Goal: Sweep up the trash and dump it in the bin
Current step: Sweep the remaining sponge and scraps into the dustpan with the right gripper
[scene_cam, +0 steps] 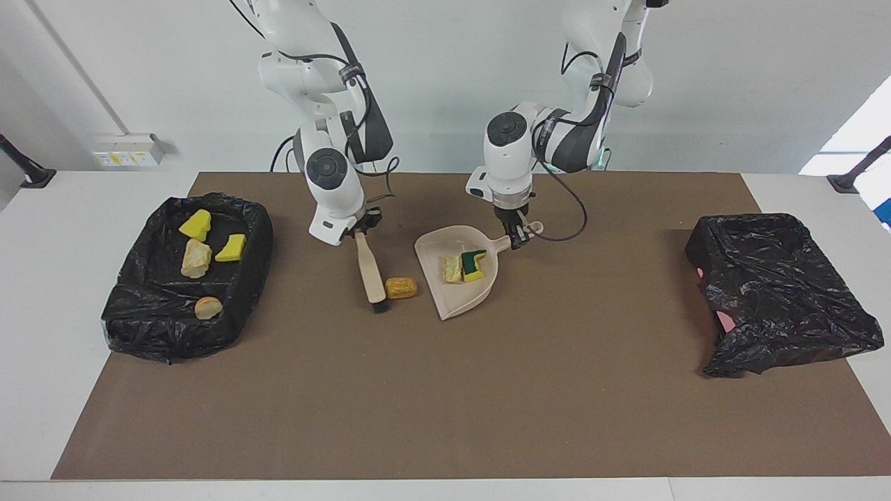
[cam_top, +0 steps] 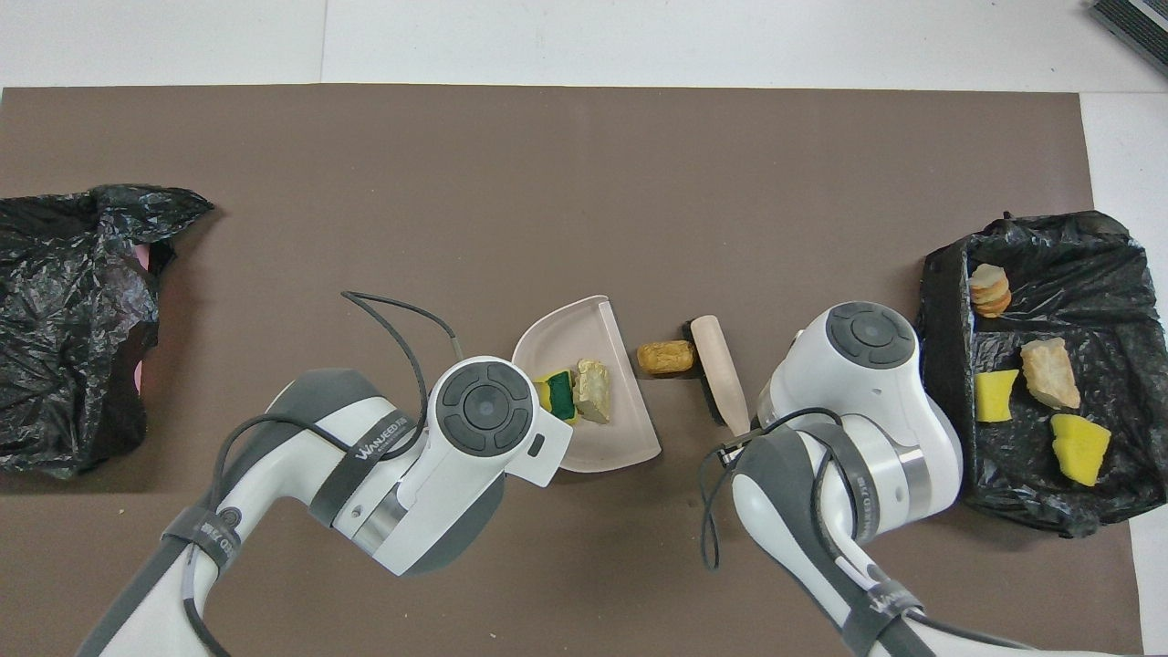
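Observation:
An orange-brown oblong lump [scene_cam: 401, 287] lies on the brown mat just beside the open mouth of the beige dustpan [scene_cam: 459, 296]. My right gripper [scene_cam: 360, 233] is shut on the handle of the brush [scene_cam: 369, 268], whose black bristles [scene_cam: 379, 303] touch the mat against the lump. My left gripper [scene_cam: 518, 236] is shut on the dustpan's handle. In the pan lie a pale beige lump [scene_cam: 451, 268] and a yellow-green sponge chunk [scene_cam: 475, 263]. In the overhead view the lump [cam_top: 666, 357] sits between the brush [cam_top: 716, 365] and the dustpan [cam_top: 566, 333].
A black-lined tray [scene_cam: 254, 229] at the right arm's end holds two yellow sponge chunks [scene_cam: 195, 224] and two beige lumps [scene_cam: 195, 258]. A bin covered by a crumpled black bag [scene_cam: 779, 292] stands at the left arm's end. Both show in the overhead view [cam_top: 949, 301] [cam_top: 73, 319].

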Robot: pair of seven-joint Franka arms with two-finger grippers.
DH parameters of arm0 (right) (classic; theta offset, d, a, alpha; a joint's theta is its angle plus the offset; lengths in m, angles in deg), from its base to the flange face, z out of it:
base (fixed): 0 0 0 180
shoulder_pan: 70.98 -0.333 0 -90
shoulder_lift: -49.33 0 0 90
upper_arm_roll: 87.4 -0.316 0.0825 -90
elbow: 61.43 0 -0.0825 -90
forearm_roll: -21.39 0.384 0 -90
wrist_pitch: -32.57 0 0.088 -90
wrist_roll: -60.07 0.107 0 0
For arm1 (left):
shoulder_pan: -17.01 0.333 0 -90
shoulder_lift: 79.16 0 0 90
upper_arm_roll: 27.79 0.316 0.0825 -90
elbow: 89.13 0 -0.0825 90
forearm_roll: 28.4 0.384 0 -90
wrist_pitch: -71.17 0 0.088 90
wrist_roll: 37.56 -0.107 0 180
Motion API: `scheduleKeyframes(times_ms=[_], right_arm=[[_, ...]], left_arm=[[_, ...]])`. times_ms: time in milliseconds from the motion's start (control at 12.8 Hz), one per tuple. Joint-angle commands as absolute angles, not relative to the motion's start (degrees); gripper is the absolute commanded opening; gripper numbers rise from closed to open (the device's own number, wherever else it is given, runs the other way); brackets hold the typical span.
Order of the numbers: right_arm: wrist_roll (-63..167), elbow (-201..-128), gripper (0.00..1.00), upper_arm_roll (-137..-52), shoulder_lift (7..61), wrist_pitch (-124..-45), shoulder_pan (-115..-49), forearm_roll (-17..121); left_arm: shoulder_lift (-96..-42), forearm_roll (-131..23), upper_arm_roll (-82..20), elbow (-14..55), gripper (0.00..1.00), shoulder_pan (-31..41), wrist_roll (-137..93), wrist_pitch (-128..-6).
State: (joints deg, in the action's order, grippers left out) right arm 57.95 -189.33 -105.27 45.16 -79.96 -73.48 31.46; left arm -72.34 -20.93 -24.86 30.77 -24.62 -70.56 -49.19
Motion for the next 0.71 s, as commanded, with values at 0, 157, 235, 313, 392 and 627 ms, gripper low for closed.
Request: scheduleKeyframes(times_ms=[0, 157, 235, 313, 392, 627], right_arm=[[54.8, -190.71, 0.0, -105.33, 45.99, -80.46, -75.62, 42.18], [54.8, -190.36, 0.0, -105.33, 46.08, -80.37, -76.34, 49.75], [55.24, -190.45, 0.0, -105.33, 46.52, -79.76, -77.04, 51.87], [56.37, -190.54, 0.0, -105.33, 46.78, -79.58, -77.74, 52.32], [59.43, -190.71, 0.0, -105.24, 48.35, -79.06, -77.92, 51.46], [73.38, -190.1, 0.0, -104.98, 57.22, -72.31, -77.57, 38.22]], left_arm=[[-71.7, -21.02, -24.63, 32.33, 0.0, -25.0, -69.64, -53.44], [-69.15, -21.02, -24.63, 32.6, 0.0, -24.91, -69.64, -57.57], [-68.88, -21.02, -24.63, 32.07, 0.0, -24.48, -69.9, -58.29], [-68.61, -21.11, -24.63, 31.72, 0.0, -24.12, -70.25, -58.21], [-68.52, -21.02, -24.63, 31.54, 0.0, -24.03, -70.52, -58.21], [-68.52, -21.11, -24.63, 30.93, 0.0, -22.98, -70.87, -58.03]])
